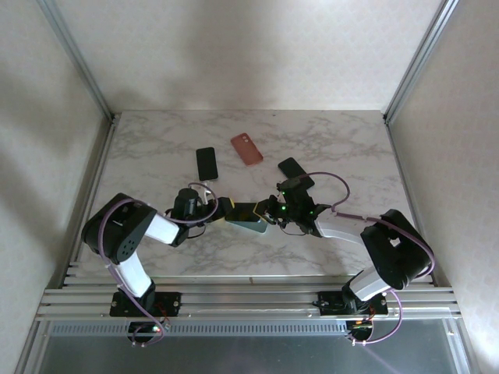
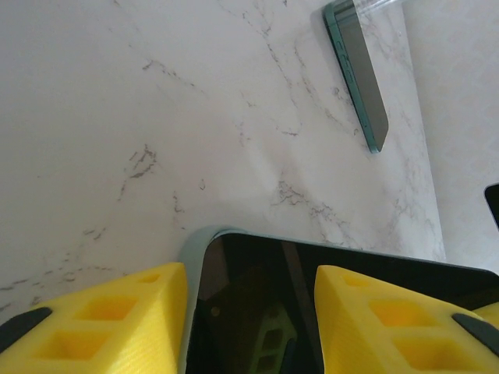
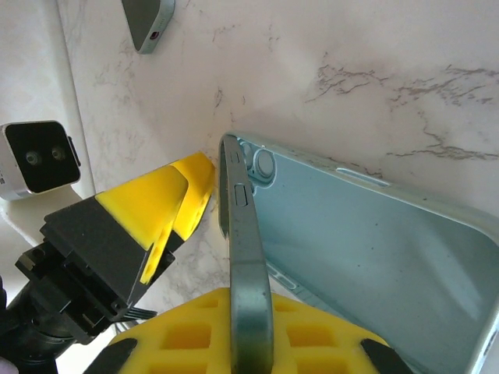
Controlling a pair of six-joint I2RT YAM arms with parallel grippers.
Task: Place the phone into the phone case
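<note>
Teal phone [image 1: 251, 221], on the near side of the pink case [image 1: 246, 148]: right gripper [image 3: 249, 331] jaws clamp its edge, apparently steadying it for transfer; left gripper [image 2: 251, 300] jaws straddle its corner, grip unclear.

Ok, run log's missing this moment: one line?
teal phone: between grippers | right gripper: shut on its edge | left gripper: straddles its end, grip unclear

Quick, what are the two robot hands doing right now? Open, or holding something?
Left gripper: part open, straddling the phone, dark screen between its fingers.
Right gripper: closed on the teal phone, pinched at its edge.
</note>
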